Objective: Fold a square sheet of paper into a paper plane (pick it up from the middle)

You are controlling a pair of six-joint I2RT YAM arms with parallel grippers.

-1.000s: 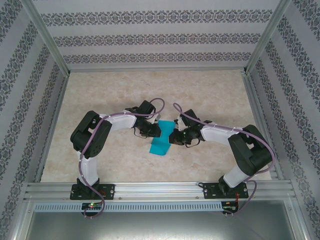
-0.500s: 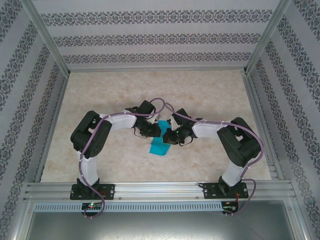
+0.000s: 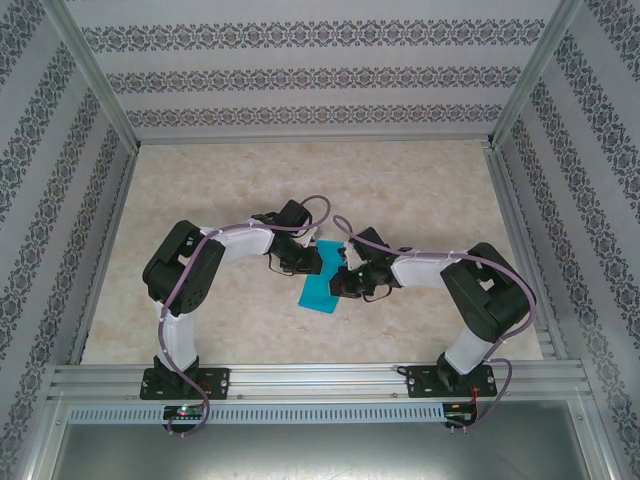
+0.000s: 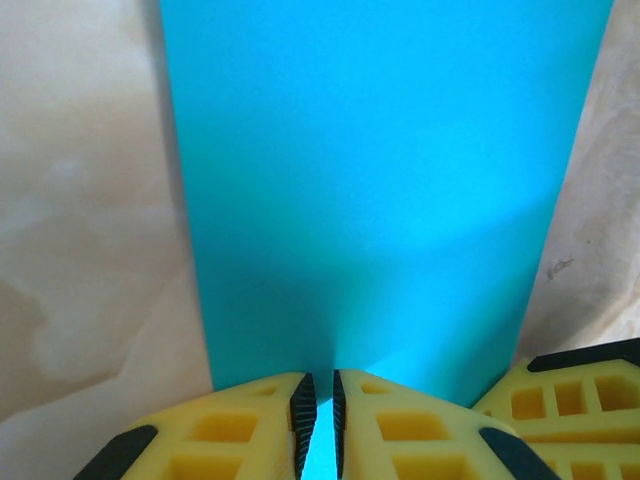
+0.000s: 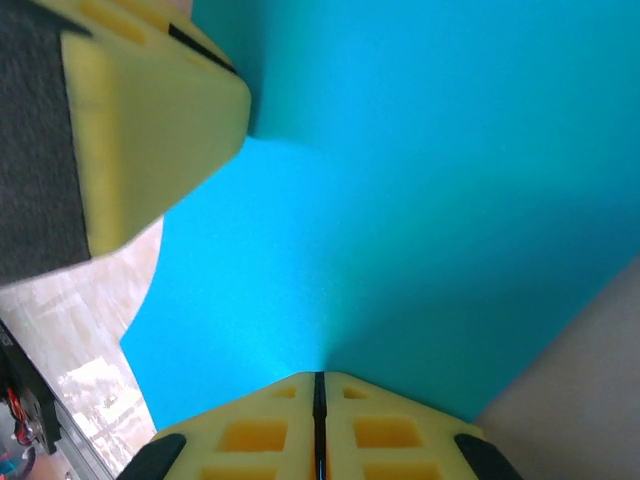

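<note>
Top external view: thin turquoise-blue sheet of paper [image 3: 318,290] is at the middle of the beige marbled table [image 3: 430,190], under both grippers, its lower end trailing toward the near edge. Can't tell if that end touches the surface. Left gripper [image 3: 303,262] comes in from the left and right gripper [image 3: 347,281] from the right, heads almost meeting over the sheet. Left wrist view: yellow fingers [image 4: 240,430] with black pads are closed to a sliver, and the blue sheet shows through that slit, pressed down by the fingertips. Right wrist view: jaws pressed fully together over the paper, the sheet bowing away from them, one yellow finger [image 5: 150,120] of the left gripper lying on the far side. Likely reason for using both grippers: the left one steadies the paper so the right one can slide along and crease it. The sheet looks narrower than square from above, maybe already doubled, not confirmable. No dart point yet, so folding seems early. Pose: both arms mirror each other, elbows raised and pushed outward, forearms angled inward and low, wrists turned so the fingers meet the paper nearly edge-on.
</note>
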